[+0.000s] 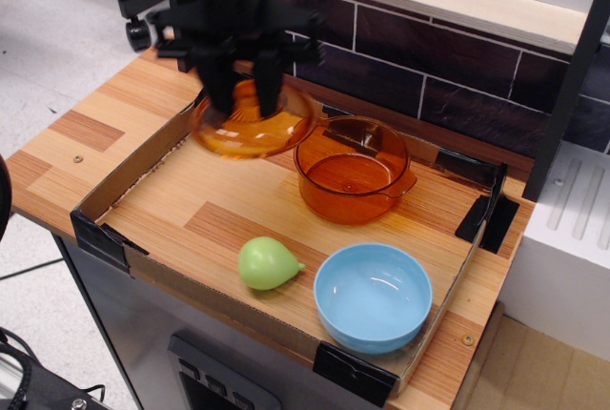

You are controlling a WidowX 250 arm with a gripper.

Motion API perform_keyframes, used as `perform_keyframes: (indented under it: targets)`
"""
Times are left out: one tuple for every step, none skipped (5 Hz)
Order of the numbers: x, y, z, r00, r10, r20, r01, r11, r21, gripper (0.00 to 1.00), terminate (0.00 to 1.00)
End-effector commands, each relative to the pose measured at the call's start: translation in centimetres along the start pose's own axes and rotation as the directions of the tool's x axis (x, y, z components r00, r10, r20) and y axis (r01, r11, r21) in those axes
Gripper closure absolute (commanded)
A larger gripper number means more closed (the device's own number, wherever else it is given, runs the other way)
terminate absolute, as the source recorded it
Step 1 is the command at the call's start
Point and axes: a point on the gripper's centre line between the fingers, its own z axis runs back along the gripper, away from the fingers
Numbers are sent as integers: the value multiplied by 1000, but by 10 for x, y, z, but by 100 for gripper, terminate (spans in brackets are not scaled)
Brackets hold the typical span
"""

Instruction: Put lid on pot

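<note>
My black gripper is shut on the centre of the translucent orange lid and holds it in the air, above the tray and just left of the pot. The lid is blurred by motion and slightly tilted. The translucent orange pot stands open and upright in the back middle of the tray, only its small right side handle showing. The lid's right edge is close to the pot's left rim but apart from it. The lid's knob shows between the fingers.
A green pear-shaped object lies at the tray's front. A light blue bowl stands at the front right. The low cardboard tray wall rings the wooden surface. A dark tiled wall runs behind.
</note>
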Motion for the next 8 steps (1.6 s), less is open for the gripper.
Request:
perform_keyframes:
  targets:
    - [15,-41,0,999,1,34,-1,1000,11,100,0]
    - [20,-54,-19,999,5,36,-7,999,37,100,0]
    - [23,-60,-29,999,4,39,-6,999,46,100,0]
    - [26,-63,-33,999,9,39,-11,999,51,100,0]
    - [28,-66,-38,999,8,41,-10,998,58,100,0]
    - [31,-68,-40,999,17,38,-19,998,58,100,0]
    - [30,-70,-43,999,4,50,-7,998,61,100,0]
    - [26,-66,-41,999,-30,41,28,998,52,0,0]
